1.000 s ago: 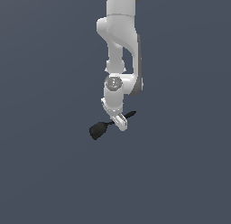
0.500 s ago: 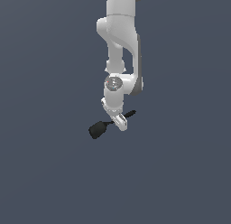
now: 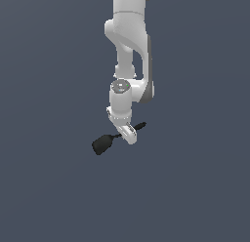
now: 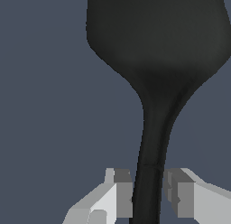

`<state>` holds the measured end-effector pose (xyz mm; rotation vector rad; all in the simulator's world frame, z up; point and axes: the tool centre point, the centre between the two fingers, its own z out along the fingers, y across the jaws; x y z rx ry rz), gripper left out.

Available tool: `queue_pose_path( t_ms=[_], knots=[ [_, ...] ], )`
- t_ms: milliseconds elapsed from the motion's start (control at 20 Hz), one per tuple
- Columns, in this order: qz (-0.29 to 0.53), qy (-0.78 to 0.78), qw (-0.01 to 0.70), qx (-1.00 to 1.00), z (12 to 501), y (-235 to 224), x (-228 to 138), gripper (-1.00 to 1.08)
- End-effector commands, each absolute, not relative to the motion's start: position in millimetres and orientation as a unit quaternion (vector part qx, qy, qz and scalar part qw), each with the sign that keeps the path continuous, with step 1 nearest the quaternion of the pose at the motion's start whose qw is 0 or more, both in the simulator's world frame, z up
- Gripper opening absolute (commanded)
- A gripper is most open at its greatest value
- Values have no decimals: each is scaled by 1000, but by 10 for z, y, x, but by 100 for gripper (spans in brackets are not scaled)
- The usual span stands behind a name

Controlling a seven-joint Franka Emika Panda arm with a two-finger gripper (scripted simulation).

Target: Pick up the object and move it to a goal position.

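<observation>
The black spatula (image 3: pixel 102 144) hangs tilted in the exterior view, with its flat blade low toward that view's left and its slim handle end rising toward the right. My gripper (image 3: pixel 128 133) points down and is shut on the handle near its middle. In the wrist view the spatula (image 4: pixel 158 60) fills the frame, blade far and handle near. The gripper (image 4: pixel 148 196) has its grey pads (image 4: pixel 122 196) on either side of the handle, close against it. No goal marker shows.
A plain dark grey surface fills both views. The white arm (image 3: pixel 128 46) comes down from the top of the exterior view. No other objects or edges are visible.
Almost nothing. The gripper and the spatula have shifted only slightly, the blade a touch lower in the exterior view.
</observation>
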<state>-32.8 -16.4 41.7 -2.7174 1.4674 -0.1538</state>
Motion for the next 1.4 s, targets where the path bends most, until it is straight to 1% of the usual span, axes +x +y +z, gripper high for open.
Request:
queue_pose_path(
  t_ms=[0,200,400,650,1000,1350],
  knots=[
    [-79,475,39,-876,585,-223,-129,-100],
    [-138,473,68,-868,964,-345,249,-100],
    [-208,468,102,-853,1471,-488,620,-100],
    [-285,459,139,-830,2111,-648,938,-100],
    [-366,446,178,-797,2854,-812,1142,-100],
    [-419,433,206,-771,3386,-917,1195,-100]
  ],
)
